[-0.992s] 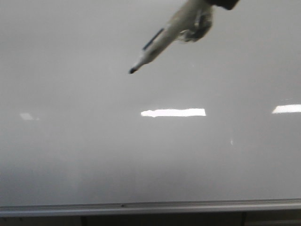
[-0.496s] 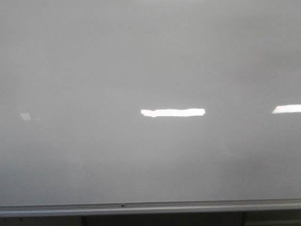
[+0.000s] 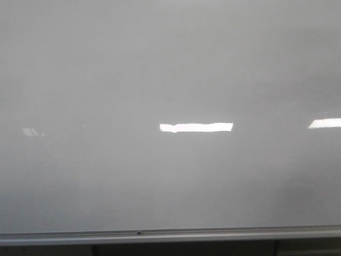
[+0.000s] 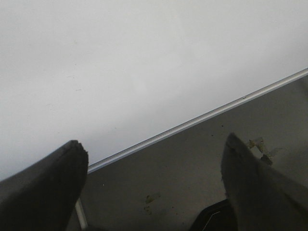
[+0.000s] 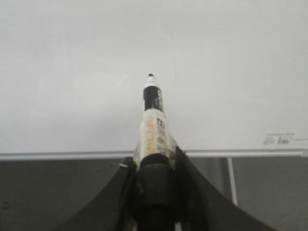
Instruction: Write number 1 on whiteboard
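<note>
Right wrist view shows the right gripper (image 5: 154, 166) clamped on a marker (image 5: 153, 122) whose tip points ahead of the fingers at the whiteboard (image 5: 72, 72), apparently clear, ready to write; no number 1 is visible, and the left gripper (image 4: 154, 154) hangs spread and empty.

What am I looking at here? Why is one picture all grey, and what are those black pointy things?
These are three cameras on a robot with two arms. The grey picture looks straight ahead at a big whiteboard with a metal strip along its bottom; the bright bars are only lamp reflections. No number 1 shows on it. The other two cameras sit on the robot's wrists. The black pointy shapes are the left gripper, and its fingers are spread open, holding nothing. The right gripper is squeezed around a marker, cap off, its black tip pointing toward the board. I cannot tell if the tip touches it.
</note>
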You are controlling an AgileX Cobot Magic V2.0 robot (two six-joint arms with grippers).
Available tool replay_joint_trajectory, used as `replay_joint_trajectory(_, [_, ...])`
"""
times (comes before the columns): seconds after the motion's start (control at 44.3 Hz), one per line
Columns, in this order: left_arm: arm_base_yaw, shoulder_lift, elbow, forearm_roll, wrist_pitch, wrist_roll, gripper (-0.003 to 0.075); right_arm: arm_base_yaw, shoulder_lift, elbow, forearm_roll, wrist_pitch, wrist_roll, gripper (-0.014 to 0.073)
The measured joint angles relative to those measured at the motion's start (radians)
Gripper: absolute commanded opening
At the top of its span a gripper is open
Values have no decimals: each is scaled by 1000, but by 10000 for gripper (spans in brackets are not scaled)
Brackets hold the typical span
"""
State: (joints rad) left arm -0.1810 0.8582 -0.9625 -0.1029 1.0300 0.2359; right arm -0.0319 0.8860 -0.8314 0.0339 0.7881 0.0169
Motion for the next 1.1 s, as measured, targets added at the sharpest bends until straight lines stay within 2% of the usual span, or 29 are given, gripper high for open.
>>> replay_joint_trajectory(0.203, [0, 0, 1, 0, -1, 0, 555, 0, 90, -6, 35, -163, 0, 22])
replay_joint_trajectory(0.451, [0, 0, 1, 0, -2, 0, 555, 0, 209, -83, 42, -233, 2, 22])
replay_joint_trajectory(0.925, [0, 0, 1, 0, -4, 0, 555, 0, 419, -310, 42, -264, 2, 22])
replay_joint_trajectory(1.105, [0, 0, 1, 0, -6, 0, 555, 0, 453, -347, 42, -214, 2, 22])
